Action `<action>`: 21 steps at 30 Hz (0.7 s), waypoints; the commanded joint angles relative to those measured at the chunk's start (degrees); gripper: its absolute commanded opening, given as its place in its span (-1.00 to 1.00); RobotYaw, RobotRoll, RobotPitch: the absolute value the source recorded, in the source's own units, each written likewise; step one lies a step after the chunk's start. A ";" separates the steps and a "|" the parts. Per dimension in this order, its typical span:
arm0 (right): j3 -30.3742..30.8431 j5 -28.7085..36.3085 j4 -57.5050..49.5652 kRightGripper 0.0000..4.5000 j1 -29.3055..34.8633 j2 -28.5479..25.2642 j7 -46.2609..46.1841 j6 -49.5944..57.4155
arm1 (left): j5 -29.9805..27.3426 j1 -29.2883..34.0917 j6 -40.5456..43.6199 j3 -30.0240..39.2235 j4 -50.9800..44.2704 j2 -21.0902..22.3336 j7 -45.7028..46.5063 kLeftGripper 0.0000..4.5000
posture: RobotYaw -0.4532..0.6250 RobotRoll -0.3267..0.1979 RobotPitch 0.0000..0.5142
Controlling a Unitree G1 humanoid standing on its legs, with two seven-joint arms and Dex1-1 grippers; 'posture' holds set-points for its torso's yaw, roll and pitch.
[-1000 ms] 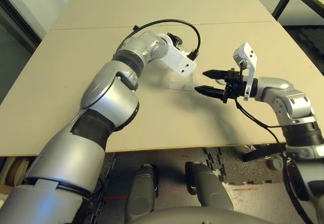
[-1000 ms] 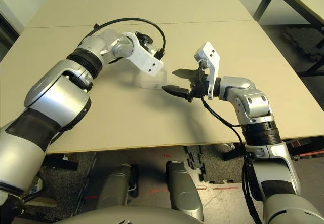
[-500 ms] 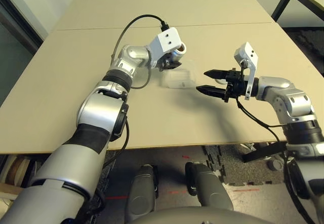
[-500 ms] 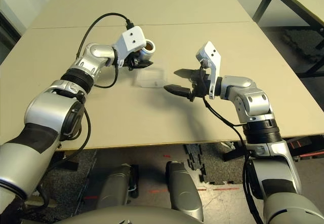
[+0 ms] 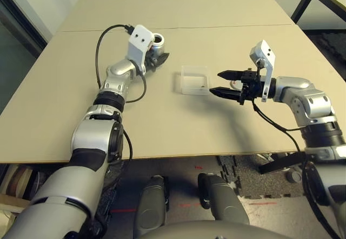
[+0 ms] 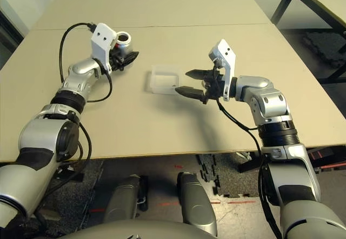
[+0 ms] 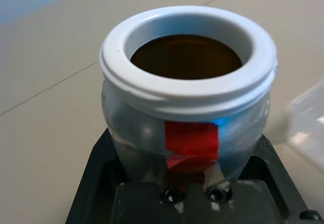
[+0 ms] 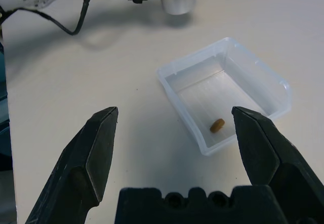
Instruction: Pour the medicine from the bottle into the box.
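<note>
Left gripper sat upper left of centre in the left eye view, fingers clamped on the bottle. Bottle was upright, mouth up and uncapped; the left wrist view showed its white rim, dark brown inside and a red strip down the silver side. It was held above the worktop, well apart from the box and to the box's left in the head views.

The box lay flat on the worktop near frame centre, between the two grippers. Clear plastic, open top. One small tan pill lay on its floor near one wall, seen in the right wrist view; a dark speck at the same spot showed in the left eye view.

Right gripper was right of centre, pointing toward the box, fingers spread wide with nothing between them. Its tips were just beside the box's right edge in the head views; couldn't tell whether the lower tip touched the wall. The right wrist view put the box beyond the two fingers, partly covered by the right one.

A black cable looped from the left wrist camera housing back along the forearm.
</note>
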 commanded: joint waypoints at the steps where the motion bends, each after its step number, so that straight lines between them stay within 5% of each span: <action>1: 0.44 -0.32 0.59 1.00 -0.43 -0.26 0.44 -0.54 | -1.68 2.32 -1.98 1.13 -0.32 -0.24 2.09 0.16 | -0.29 0.25 -0.46; 17: -0.21 0.15 -0.56 1.00 0.27 -0.94 -0.19 0.48 | -9.27 9.71 -3.32 6.45 -0.44 -3.55 2.75 0.16 | -0.34 0.25 -0.48; 21: -0.30 0.09 0.18 1.00 -0.16 -0.88 -0.18 0.28 | -10.90 10.99 -2.34 7.03 -2.13 -3.55 1.23 0.79 | -0.33 0.25 -0.48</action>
